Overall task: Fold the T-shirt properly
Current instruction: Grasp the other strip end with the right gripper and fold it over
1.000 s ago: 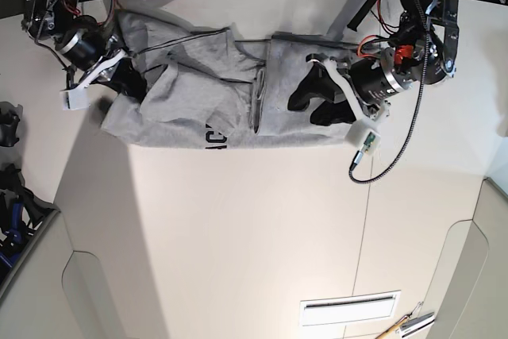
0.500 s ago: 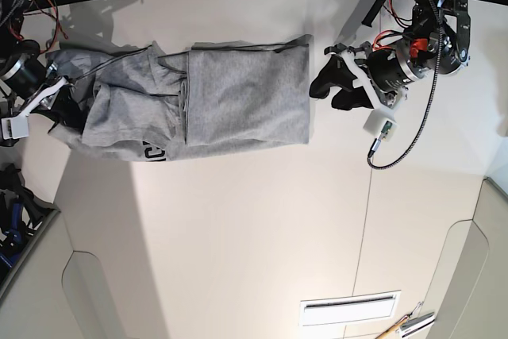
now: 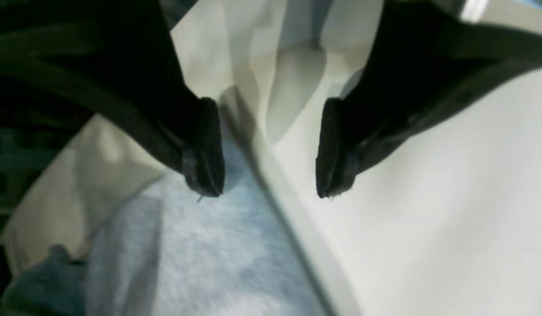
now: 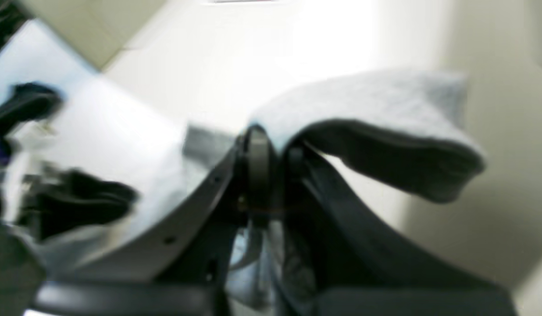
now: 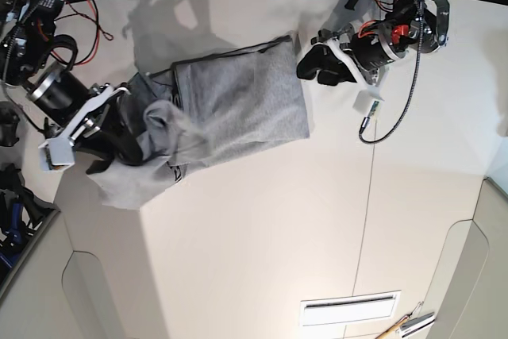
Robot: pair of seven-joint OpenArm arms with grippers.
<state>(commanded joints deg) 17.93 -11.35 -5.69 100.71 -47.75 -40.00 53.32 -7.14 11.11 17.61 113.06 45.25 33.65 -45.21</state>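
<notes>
The light grey T-shirt (image 5: 246, 101) lies partly folded at the back of the white table (image 5: 254, 236), with a bit of black lettering (image 5: 176, 174) at its front edge. At the view's left, my right gripper (image 5: 133, 147) is shut on the shirt's bunched left part and holds it raised; the right wrist view shows the fabric (image 4: 376, 109) draped over the closed right gripper (image 4: 271, 153). My left gripper (image 5: 305, 67) hovers open just beyond the shirt's right back corner. In the left wrist view the left gripper (image 3: 269, 184) holds nothing, with the shirt (image 3: 201, 263) below one finger.
A black cable with a white connector (image 5: 369, 109) hangs from the left arm onto the table. Dark gear (image 5: 12, 212) sits off the table's left edge. A floor vent (image 5: 349, 307) shows at the front right. A seam (image 5: 369, 196) runs across the tabletop.
My right gripper has swung toward the front and inward, dragging the shirt's left part up and over. The left gripper has drifted back along the shirt's right edge, still open.
</notes>
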